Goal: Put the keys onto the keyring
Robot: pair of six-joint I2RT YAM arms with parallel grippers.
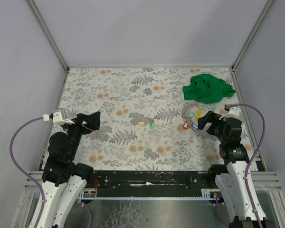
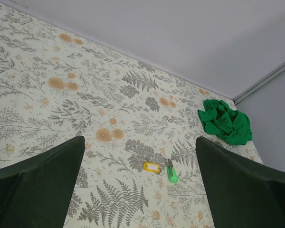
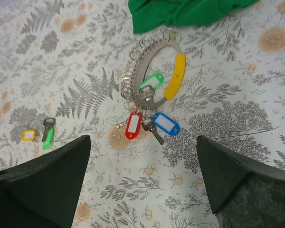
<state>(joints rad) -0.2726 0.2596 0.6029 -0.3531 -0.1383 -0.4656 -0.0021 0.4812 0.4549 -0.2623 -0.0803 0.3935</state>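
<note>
Two loose keys lie side by side mid-table: one with a yellow tag (image 1: 141, 123) (image 2: 151, 166) (image 3: 29, 135) and one with a bright green tag (image 1: 152, 126) (image 2: 172, 174) (image 3: 48, 136). The keyring (image 1: 192, 114) (image 3: 149, 66), a silvery loop with a yellow grip, lies to their right and carries red (image 3: 133, 126), blue (image 3: 165, 124) and green tags. My left gripper (image 1: 91, 121) (image 2: 140, 190) hangs open, well left of the loose keys. My right gripper (image 1: 206, 121) (image 3: 142, 183) is open too, just near-right of the keyring, touching nothing.
A crumpled green cloth (image 1: 208, 88) (image 2: 225, 121) (image 3: 180, 12) lies just beyond the keyring at the back right. The table has a fern-and-flower patterned cover (image 1: 123, 90), with pale walls at the back and both sides.
</note>
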